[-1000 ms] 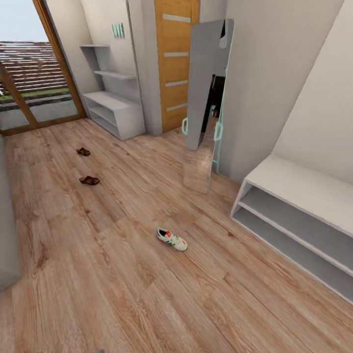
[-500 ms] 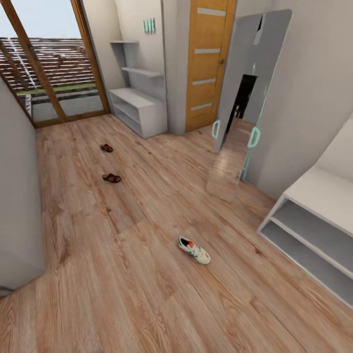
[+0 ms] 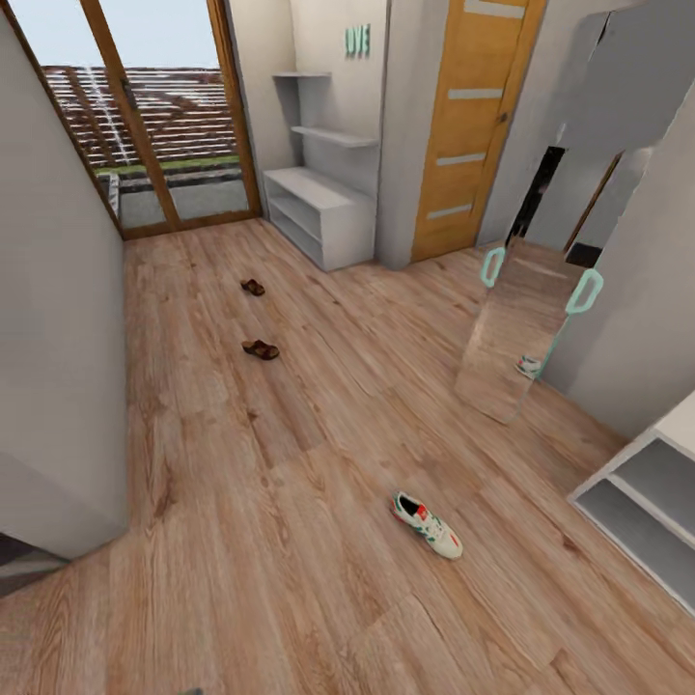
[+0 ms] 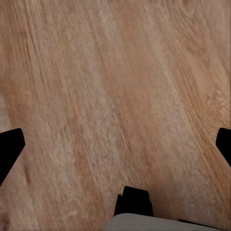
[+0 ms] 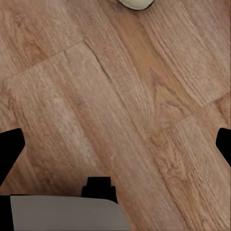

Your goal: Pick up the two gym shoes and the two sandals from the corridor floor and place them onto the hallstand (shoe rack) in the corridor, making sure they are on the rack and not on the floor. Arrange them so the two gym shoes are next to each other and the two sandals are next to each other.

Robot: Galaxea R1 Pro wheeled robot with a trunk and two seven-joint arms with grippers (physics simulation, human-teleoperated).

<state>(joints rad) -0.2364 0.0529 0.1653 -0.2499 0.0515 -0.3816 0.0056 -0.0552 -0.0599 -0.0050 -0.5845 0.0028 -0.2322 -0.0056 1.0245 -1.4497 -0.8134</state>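
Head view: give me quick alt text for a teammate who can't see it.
One white gym shoe lies on the wood corridor floor nearest the camera, and two brown sandals lie apart farther down. A white hallstand stands by the far wall beside an orange door.

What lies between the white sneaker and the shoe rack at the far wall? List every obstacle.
Nothing visible. The sneaker lies alone on open wood floor, and bare planks run from it to the shoe rack. The two sandals lie off to the left of that path.
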